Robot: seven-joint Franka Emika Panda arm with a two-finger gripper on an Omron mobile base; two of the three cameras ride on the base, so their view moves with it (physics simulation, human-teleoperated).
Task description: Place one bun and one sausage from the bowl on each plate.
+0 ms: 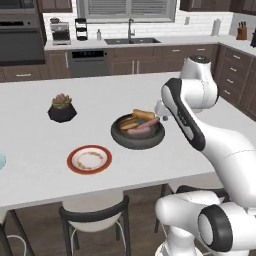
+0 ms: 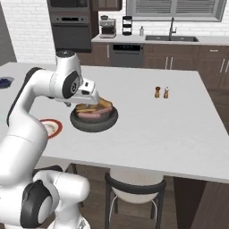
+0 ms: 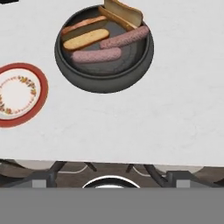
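Observation:
The dark bowl (image 3: 105,72) sits on the white counter and holds both buns and both sausages. One bun (image 3: 86,38) lies flat in its left half. The other bun (image 3: 123,12) leans tilted on the far rim. The two sausages (image 3: 97,55) (image 3: 125,37) lie side by side in the middle. The red-rimmed plate (image 3: 17,94) lies bare, left of the bowl and apart from it. An edge of the pale blue plate (image 1: 1,161) shows farther left. My gripper (image 2: 92,103) hangs in the air short of the bowl (image 2: 94,120) with nothing seen in it; its fingers are hidden.
A black plant pot (image 1: 62,109) stands behind the red-rimmed plate (image 1: 89,159). Salt and pepper shakers (image 2: 161,92) stand to the right, and a small berry bowl (image 2: 4,82) at the far left. Stools (image 1: 95,220) are tucked under the counter's near edge.

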